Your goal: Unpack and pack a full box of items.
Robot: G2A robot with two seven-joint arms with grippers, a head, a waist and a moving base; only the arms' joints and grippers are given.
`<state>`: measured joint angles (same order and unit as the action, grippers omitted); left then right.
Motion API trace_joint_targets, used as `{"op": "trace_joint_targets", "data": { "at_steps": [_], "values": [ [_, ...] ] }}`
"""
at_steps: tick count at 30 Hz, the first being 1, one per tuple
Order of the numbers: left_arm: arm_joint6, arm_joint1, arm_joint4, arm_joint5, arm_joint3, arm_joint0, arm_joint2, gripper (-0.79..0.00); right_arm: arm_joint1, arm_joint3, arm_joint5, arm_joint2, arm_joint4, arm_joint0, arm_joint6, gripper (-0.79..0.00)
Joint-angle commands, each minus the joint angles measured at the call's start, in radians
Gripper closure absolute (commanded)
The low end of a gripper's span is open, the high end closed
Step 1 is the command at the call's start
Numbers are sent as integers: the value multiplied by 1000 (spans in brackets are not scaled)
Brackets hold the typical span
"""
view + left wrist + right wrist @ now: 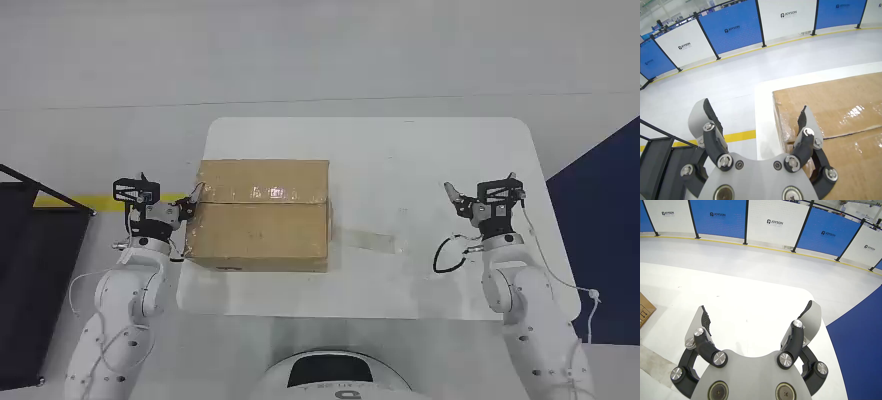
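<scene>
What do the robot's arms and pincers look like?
The left arm and right arm are smooth, rounded and white. The left pincer and right pincer each have two curved silver fingers with bumpy black pads, black links and shiny round bolts. A black cable loops beside the right wrist.

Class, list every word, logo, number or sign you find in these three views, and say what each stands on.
Fence panels: a logo with a brand wordmark, repeated on blue and white panels; a brand name, so not quoted. The line beneath it is too small to read.
Cardboard box: a handling mark with two arrows on its side; no words legible.
Box top: no print, only clear tape.
</scene>
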<state>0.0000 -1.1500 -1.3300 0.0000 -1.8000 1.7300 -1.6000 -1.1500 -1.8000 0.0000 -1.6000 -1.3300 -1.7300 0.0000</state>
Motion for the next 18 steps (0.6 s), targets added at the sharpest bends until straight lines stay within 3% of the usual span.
{"op": "trace_joint_targets", "data": {
  "at_steps": [1, 10, 12, 17, 18],
  "values": [
    [0, 0, 0, 0, 0, 0, 0, -785, 0, 0, 0, 0, 0, 0, 0, -785],
    [-64, 3, 56, -28, 104, -28, -66, -785, 0, 0, 0, 0, 0, 0, 0, -785],
    [-93, 6, 93, -77, 120, -26, -96, -785, 0, 0, 0, 0, 0, 0, 0, -785],
    [-182, 20, 302, -328, 171, -23, -186, -785, 0, 0, 0, 0, 0, 0, 0, -785],
    [-189, 21, 316, -343, 175, -24, -194, -785, 0, 0, 0, 0, 0, 0, 0, -785]
  ]
}}
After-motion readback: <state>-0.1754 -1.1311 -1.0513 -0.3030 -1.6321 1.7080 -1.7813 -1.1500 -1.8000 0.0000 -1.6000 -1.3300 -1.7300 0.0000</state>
